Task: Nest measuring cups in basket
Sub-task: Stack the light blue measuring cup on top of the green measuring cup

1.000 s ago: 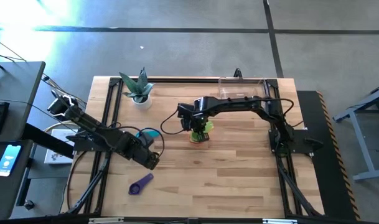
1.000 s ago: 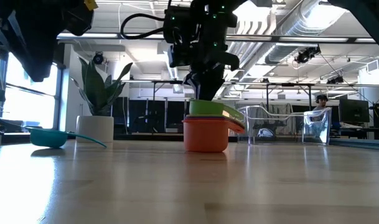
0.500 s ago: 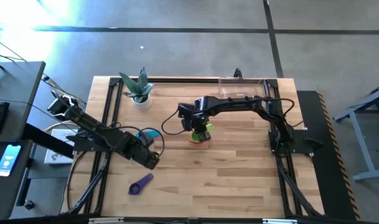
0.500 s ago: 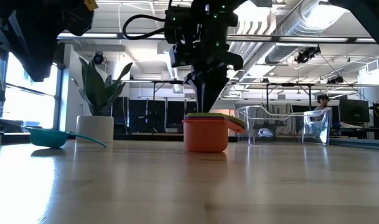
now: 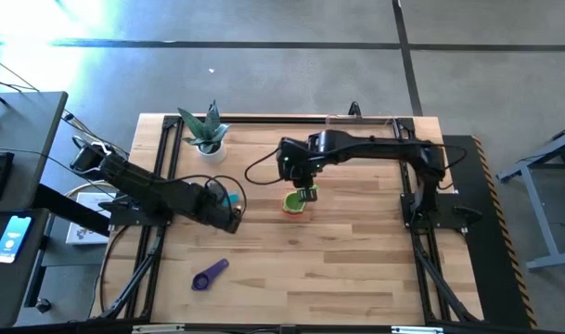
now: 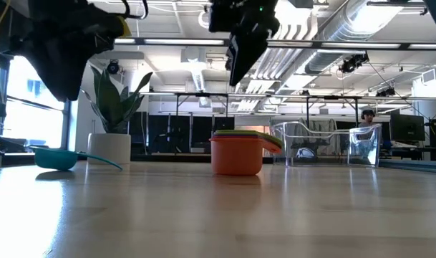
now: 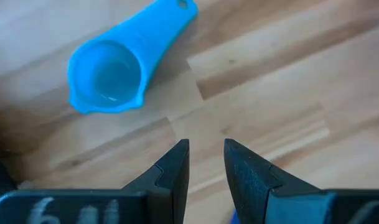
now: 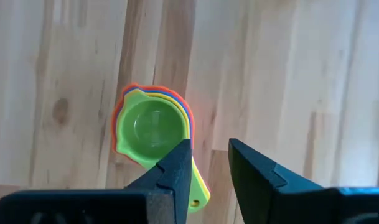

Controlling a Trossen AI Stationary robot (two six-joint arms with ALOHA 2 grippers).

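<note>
A nested stack of measuring cups (image 5: 294, 203), orange-red outside with yellow and green inside, stands mid-table on its base (image 6: 238, 152); its handles point to the table's right side. My right gripper (image 5: 307, 192) hangs open a narrow gap above the stack (image 6: 239, 57), touching nothing (image 8: 210, 158). A teal cup (image 5: 226, 197) lies on the left part of the table (image 7: 114, 74) (image 6: 56, 158). My left gripper (image 7: 206, 152), open a narrow gap, hovers just beside it (image 5: 231, 213). A purple cup (image 5: 210, 275) lies near the front edge. The clear basket (image 5: 361, 128) sits at the far edge (image 6: 325, 143).
A white plant pot (image 5: 208, 141) stands at the far left corner (image 6: 109, 147). Bare wood stretches over the near and right parts of the table (image 5: 356, 250). A person sits in the room far behind the table (image 6: 369, 118).
The green cup, held tilted above the stack a second ago, has dropped into it and now sits level with the rim. My right gripper let go of it and rose well clear. My left gripper moved toward the far edge, up to the teal cup.
</note>
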